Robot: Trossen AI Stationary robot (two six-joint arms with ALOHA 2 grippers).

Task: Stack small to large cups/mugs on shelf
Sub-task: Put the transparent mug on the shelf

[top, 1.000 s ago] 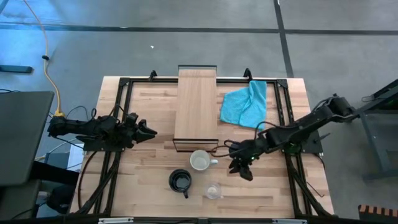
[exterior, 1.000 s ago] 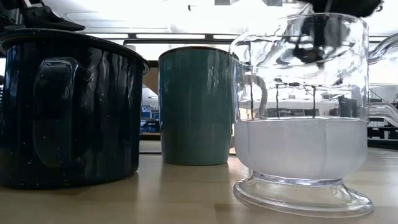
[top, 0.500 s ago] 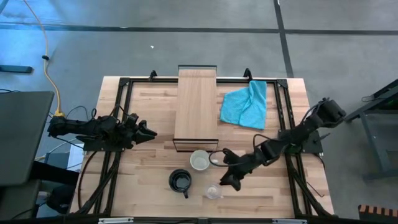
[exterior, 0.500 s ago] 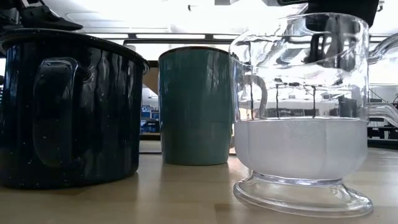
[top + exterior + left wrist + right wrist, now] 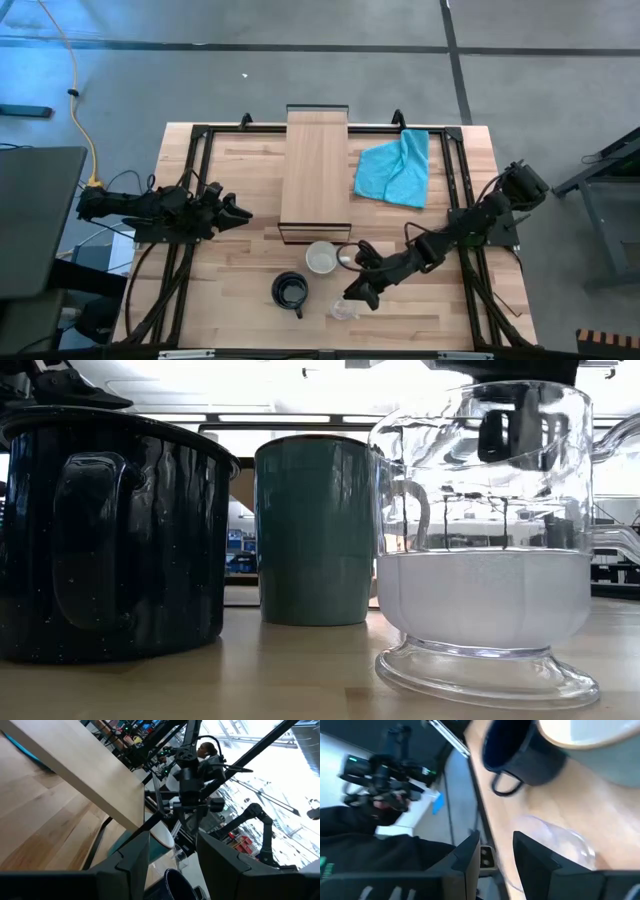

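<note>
Shelf [image 5: 316, 165] top bare, open from above. Mugs [image 5: 321, 258] [image 5: 290, 291] and glass [image 5: 343, 308] cluster near shelf's front end; cloth [image 5: 394, 167] flanks right.

From where I stand, the table [image 5: 250, 220] carries 3 drinking vessels: 1 clear glass cup [image 5: 342, 309], 1 black mug [image 5: 290, 292] with a handle, and 1 teal mug [image 5: 321, 258] with a handle. All 3 sit on the tabletop near its front edge. There is 1 long light-wood shelf [image 5: 316, 170], and it has 0 cups on it. 1 turquoise cloth [image 5: 394, 168] lies beside the shelf. 2 dark arms reach over the table, so 2 grippers: the left gripper [image 5: 243, 212] and the right gripper [image 5: 352, 296].
</note>
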